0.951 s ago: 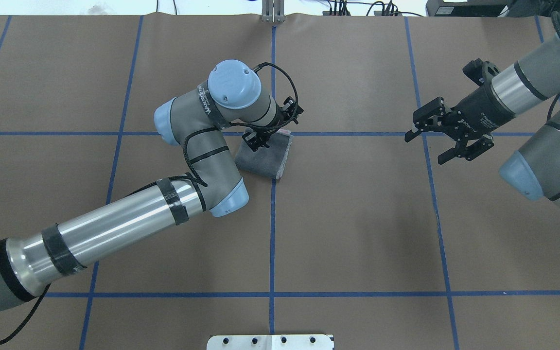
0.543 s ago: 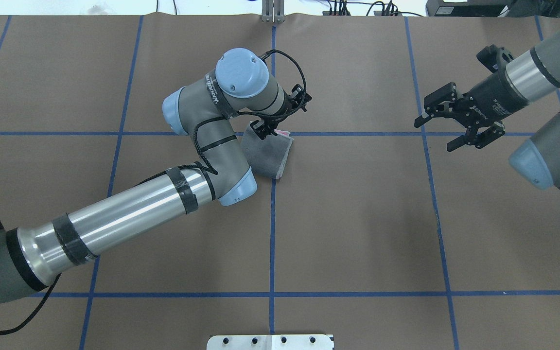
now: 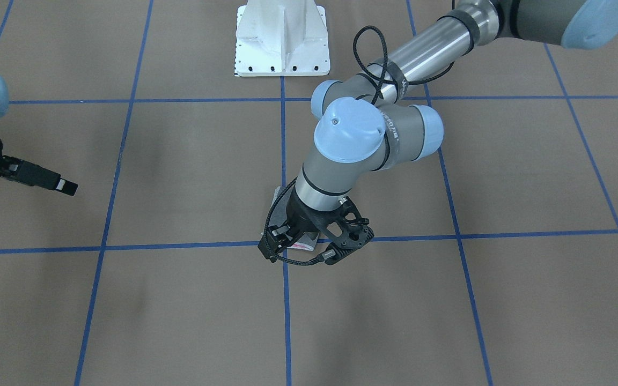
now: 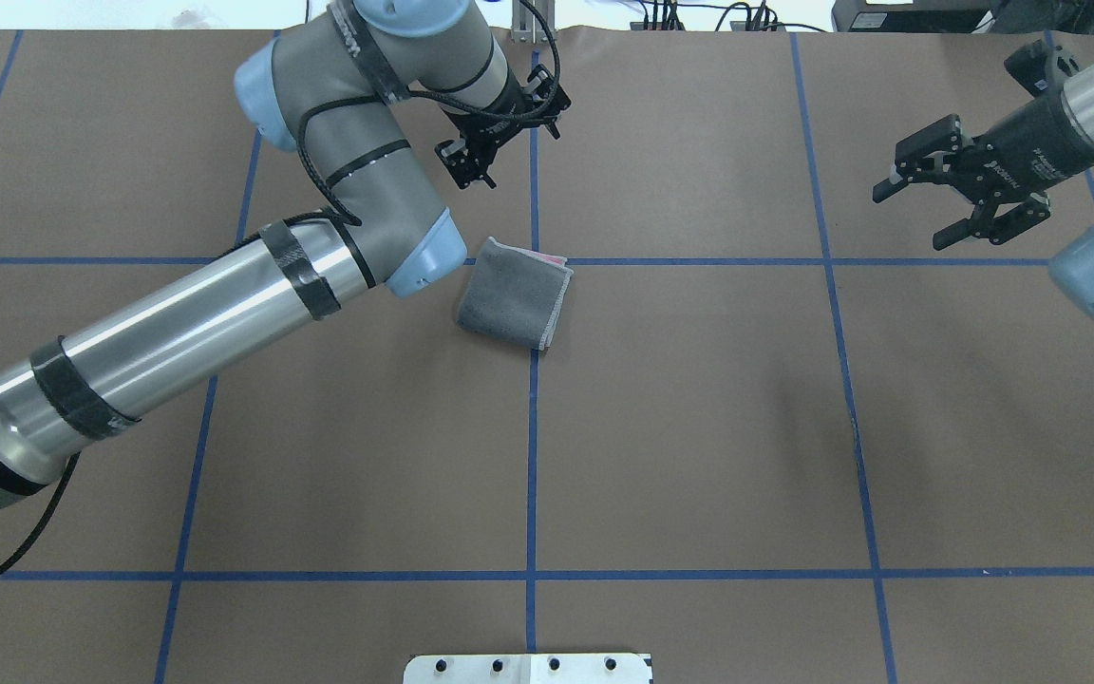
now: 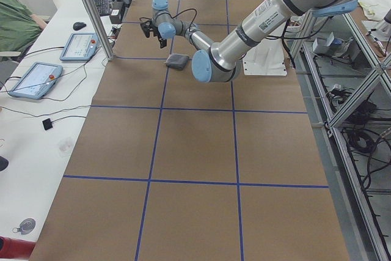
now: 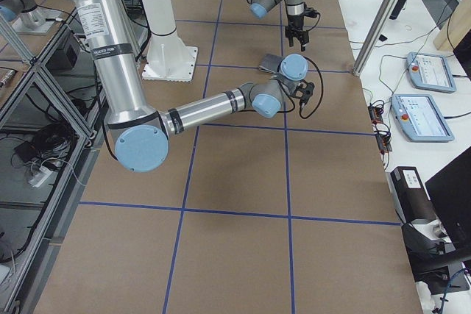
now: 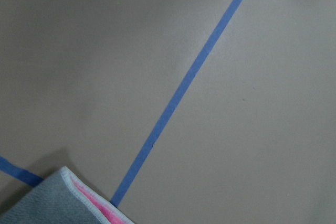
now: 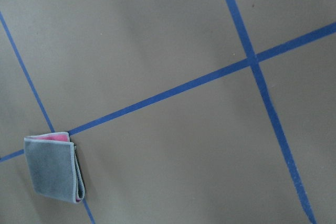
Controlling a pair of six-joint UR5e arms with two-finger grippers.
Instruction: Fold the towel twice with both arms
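Observation:
The towel (image 4: 514, 296) lies folded into a small square on the brown table, grey face up, with a pink strip showing along its far edge. It also shows in the right wrist view (image 8: 52, 169), and its corner in the left wrist view (image 7: 63, 203). My left gripper (image 4: 471, 174) hangs above the table beyond the towel, open and holding nothing. In the front-facing view that gripper (image 3: 301, 254) hides most of the towel (image 3: 302, 246). Far off at the right, my right gripper (image 4: 913, 217) is open and empty.
Blue tape lines (image 4: 532, 427) divide the brown table cover into squares. The white pedestal base (image 3: 282, 37) stands at the robot's side of the table. Touch panels (image 5: 79, 46) and cables lie on a white bench past the far edge.
My left gripper has risen from above the towel and swung toward the far edge. The right arm has drawn back further to the right. The towel stays put.

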